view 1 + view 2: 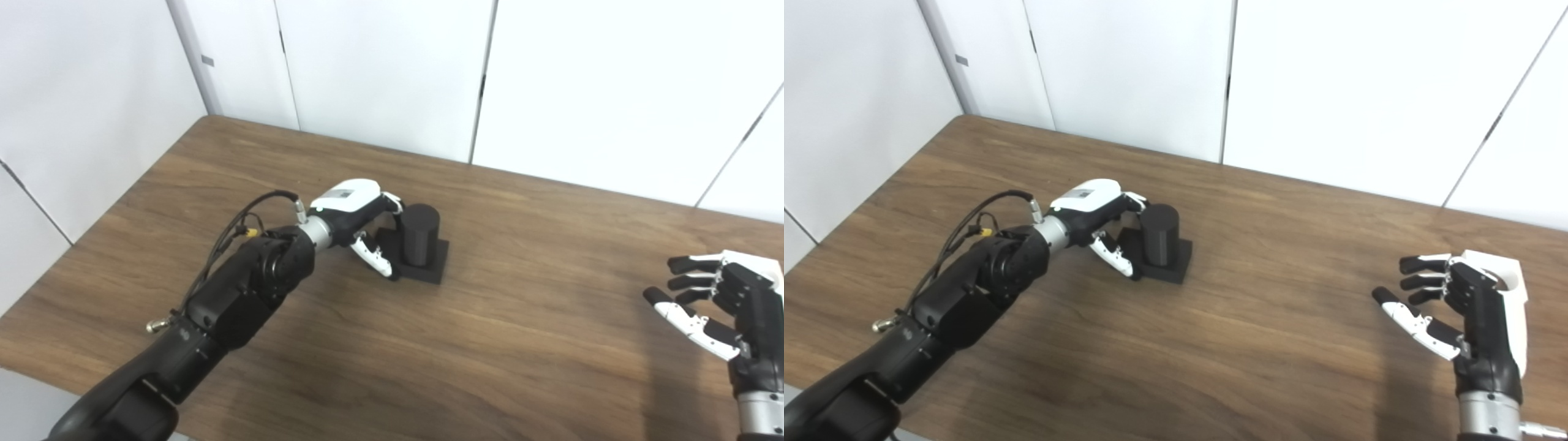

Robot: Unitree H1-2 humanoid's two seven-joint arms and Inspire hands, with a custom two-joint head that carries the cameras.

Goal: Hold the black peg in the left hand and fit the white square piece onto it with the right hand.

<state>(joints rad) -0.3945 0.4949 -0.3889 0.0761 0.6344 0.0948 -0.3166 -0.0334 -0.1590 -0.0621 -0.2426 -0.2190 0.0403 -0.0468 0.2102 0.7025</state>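
Right now my left robot hand (358,223) is beside the black peg (419,234), fingers partly curled, though I cannot tell if they press it yet. It stands upright on its square base on the tabletop (502,318), long axis vertical. My right robot hand (1464,303) hovers open and empty, well apart. The white square piece shows partly behind it.

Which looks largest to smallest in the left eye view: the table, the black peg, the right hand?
1. table
2. right hand, though nearness to the camera enlarges it
3. black peg with its square base, possibly similar to the hand
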